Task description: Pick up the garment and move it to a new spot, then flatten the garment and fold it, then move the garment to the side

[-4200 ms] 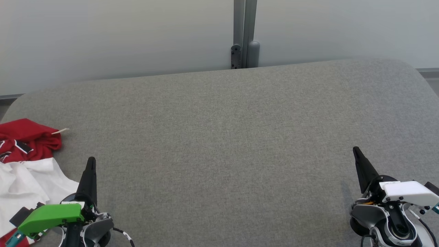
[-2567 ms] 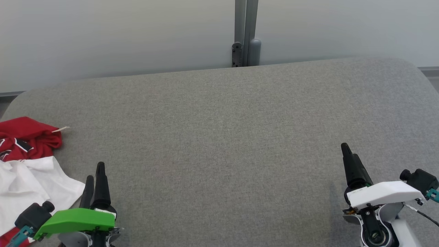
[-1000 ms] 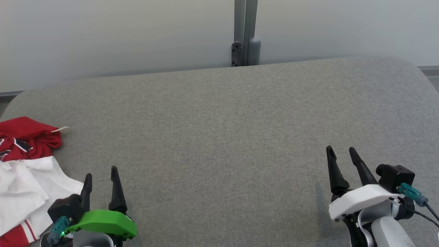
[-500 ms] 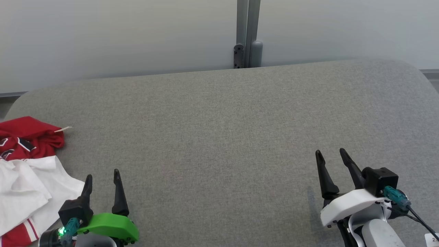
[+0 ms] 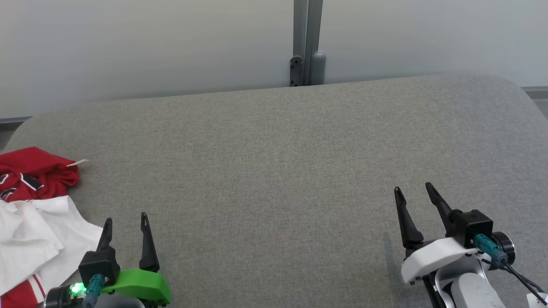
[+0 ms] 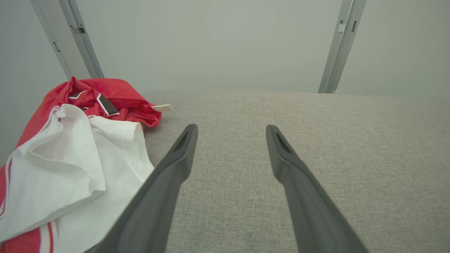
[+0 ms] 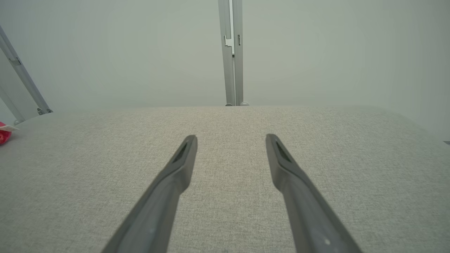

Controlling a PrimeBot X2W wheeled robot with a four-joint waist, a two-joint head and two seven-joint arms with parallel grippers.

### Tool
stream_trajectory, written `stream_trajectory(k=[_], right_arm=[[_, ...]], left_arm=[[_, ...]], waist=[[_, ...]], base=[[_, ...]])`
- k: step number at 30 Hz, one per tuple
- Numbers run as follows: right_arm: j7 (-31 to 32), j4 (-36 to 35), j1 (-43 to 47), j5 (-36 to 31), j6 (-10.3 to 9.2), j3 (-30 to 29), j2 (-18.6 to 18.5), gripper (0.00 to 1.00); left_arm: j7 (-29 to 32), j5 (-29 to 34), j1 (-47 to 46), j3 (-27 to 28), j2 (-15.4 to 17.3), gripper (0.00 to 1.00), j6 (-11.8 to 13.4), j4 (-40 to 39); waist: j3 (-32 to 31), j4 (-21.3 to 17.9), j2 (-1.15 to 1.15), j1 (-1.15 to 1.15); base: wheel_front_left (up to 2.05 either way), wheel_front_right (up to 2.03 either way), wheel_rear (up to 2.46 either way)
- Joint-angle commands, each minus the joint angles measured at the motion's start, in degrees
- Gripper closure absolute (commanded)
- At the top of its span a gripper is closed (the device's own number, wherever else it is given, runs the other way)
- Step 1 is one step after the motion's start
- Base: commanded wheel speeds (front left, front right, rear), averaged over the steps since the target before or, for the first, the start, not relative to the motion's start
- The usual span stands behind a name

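Note:
The garment (image 5: 30,214) is a crumpled red and white heap at the left edge of the grey padded table (image 5: 278,162), with a small white tag sticking out of its red part. In the left wrist view the garment (image 6: 70,151) lies just left of my fingers, apart from them. My left gripper (image 5: 125,219) stands open at the lower left, beside the cloth's right edge, nothing between its fingers (image 6: 182,151). At the lower right my right gripper (image 5: 414,191) is open over bare table, its fingers (image 7: 184,158) empty. A red scrap of the garment (image 7: 3,135) peeks in at the right wrist view's left edge.
A pale wall runs behind the table, with a grey upright post (image 5: 305,42) at the middle of the far edge. Another slanted post (image 6: 75,38) stands behind the garment in the left wrist view. The table's rounded corners show at far left and far right.
Over the last seconds both wrists rolled, so each gripper now shows two spread fingers side by side. In the last half second almost nothing moved; the garment lies as before.

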Motion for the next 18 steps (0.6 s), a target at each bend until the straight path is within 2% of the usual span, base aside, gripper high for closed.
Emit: stream_trajectory(k=[1, 9, 18], right_arm=[[-0.48, -0.13, -0.01, -1.13, 0.02, -0.24, -0.05, 0.0], [-1.33, -0.1, -0.08, -3.94, 0.03, -0.57, 0.11, 0.0], [-1.28, 0.25, -0.22, -3.52, 0.03, 0.25, 0.26, 0.0]], left_arm=[[-0.43, 1.02, 0.28, 0.21, 0.42, 0.0, 0.34, 0.04], [-1.33, 3.12, 0.4, 0.31, 0.45, 0.0, 0.11, 0.43], [-1.13, 2.34, 0.27, 0.44, 0.45, 0.0, -0.18, 0.61]], waist=[[0.02, 0.07, 0.0, 0.0], [0.16, 0.2, 0.0, 0.0], [0.47, 1.34, 0.0, 0.0]], base=[[0.0, 0.0, 0.0], [0.0, 0.0, 0.0], [0.0, 0.0, 0.0]])
